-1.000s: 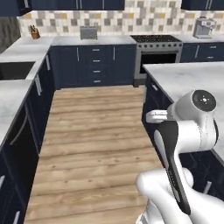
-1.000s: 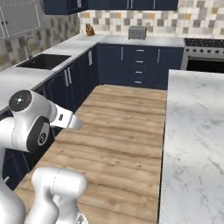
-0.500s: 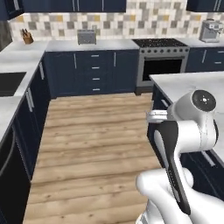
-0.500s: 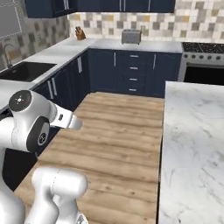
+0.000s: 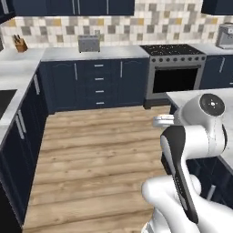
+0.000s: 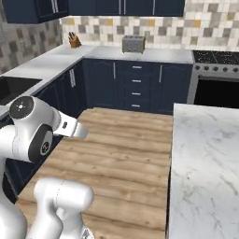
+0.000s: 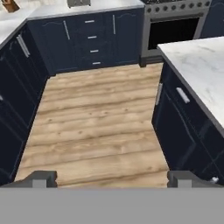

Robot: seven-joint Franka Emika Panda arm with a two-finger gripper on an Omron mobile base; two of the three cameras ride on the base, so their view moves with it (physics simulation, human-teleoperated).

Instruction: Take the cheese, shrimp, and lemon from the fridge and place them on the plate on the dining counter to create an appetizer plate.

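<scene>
Gripper (image 7: 112, 178) empty, fingers (image 7: 40, 178) wide apart, hanging over the wood floor (image 7: 96, 131). Dining counter (image 7: 199, 65) at 2 o'clock in the hand view, its marble top bare where seen. Oven (image 5: 175, 73) at 1, toaster (image 5: 89, 43) at 11

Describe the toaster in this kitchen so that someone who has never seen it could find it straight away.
Start at the back wall with its checkered tile backsplash and the pale worktop running under it. The toaster stands on that worktop, above the navy drawer stack and left of the stove. It is a boxy silver-grey appliance, unlike the brown knife block in the far left corner.
</scene>
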